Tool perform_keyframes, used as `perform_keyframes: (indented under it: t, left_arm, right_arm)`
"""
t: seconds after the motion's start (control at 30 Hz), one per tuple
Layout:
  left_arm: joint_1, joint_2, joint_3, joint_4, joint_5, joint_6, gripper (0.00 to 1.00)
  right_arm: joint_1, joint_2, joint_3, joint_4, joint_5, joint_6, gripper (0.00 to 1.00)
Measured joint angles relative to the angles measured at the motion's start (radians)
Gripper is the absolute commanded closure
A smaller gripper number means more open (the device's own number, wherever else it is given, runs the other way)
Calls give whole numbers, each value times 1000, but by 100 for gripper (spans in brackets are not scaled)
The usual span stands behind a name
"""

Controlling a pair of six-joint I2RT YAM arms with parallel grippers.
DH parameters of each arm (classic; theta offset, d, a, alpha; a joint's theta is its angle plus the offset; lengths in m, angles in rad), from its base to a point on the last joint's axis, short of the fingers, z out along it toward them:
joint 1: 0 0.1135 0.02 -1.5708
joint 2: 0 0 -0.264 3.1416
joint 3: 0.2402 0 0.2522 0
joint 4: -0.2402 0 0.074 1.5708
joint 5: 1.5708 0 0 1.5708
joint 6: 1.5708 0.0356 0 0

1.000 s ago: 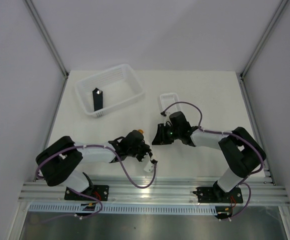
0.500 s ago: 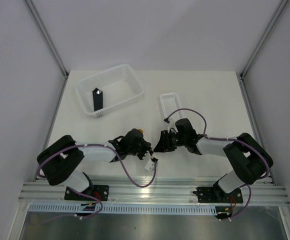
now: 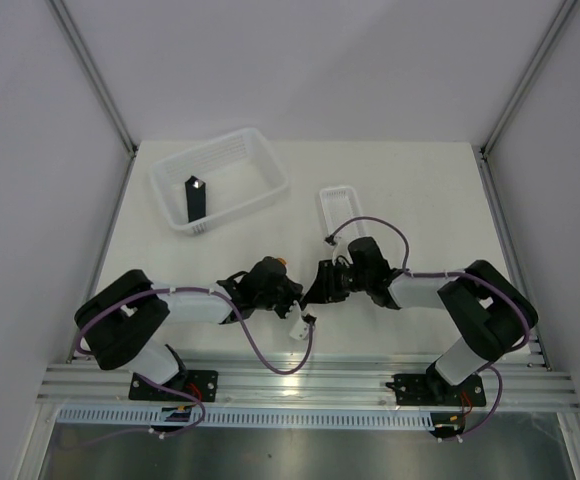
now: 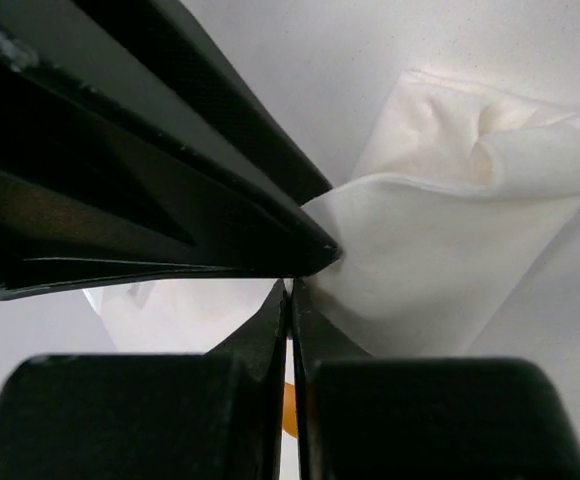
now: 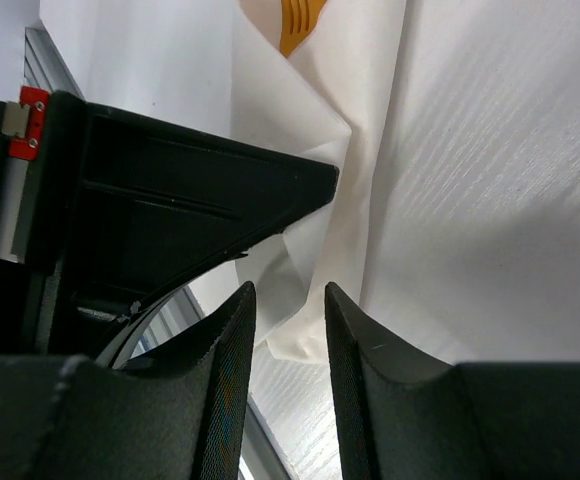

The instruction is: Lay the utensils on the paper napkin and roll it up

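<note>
Tearing of the paper napkin [image 4: 450, 220] is risked if pulled unevenly: it is pinched by the closed left fingers [image 4: 150, 420], the narrowly parted right fingers [image 5: 220, 400] crowded just beside.

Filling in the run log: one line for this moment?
left gripper: shut on paper napkin | right gripper: open, astride a napkin fold | fork: tines visible beside the fold

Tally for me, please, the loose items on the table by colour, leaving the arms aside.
White: 3 (basket, tray, napkin)
Black: 1 (block)
Orange: 1 clearly visible (fork, tines only; no other utensil can be made out)
Total: 5
</note>
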Motion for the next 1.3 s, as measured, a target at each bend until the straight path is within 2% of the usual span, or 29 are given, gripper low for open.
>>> perform_keyframes:
  t: [0.13,0.17,0.3,0.4,0.5,0.53,0.63,0.73,0.8,0.9,0.93,1.03,1.13,1.3]
  left_arm:
    - [3,0,0,2,4,0,99]
    - [4,0,0,2,6,0,99]
    - [6,0,-1,9,13,0,99]
    - [7,0,-1,11,15,1,98]
    - [7,0,-2,16,16,9,86]
    - [7,0,-2,22,16,9,76]
    - [8,-2,-2,35,14,17,59]
    - [7,-22,-2,43,1,11,53]
    - [8,-47,-2,47,-21,-11,53]
    - [8,-94,24,24,-78,-79,59]
    - [8,-105,42,5,-93,-100,67]
    - [13,-145,122,-91,-128,-200,80]
    - [19,-171,144,-173,-133,-257,81]
    - [22,-144,97,-262,-115,-294,74]
  right_arm:
    - [12,5,0,0,2,0,66]
    - [16,7,1,5,2,0,69]
    - [21,41,16,18,4,10,94]
    - [20,68,22,21,11,19,100]
    - [17,80,22,21,23,26,100]
    - [17,81,22,19,29,26,100]
    - [15,85,22,17,37,30,100]
    - [15,94,22,17,43,35,100]
    - [14,101,22,18,48,37,100]
    - [13,106,22,21,50,43,100]
    - [13,108,22,22,50,44,100]
    - [13,113,22,27,50,46,100]
    - [13,114,22,30,50,51,100]
    - [13,106,19,30,52,52,100]
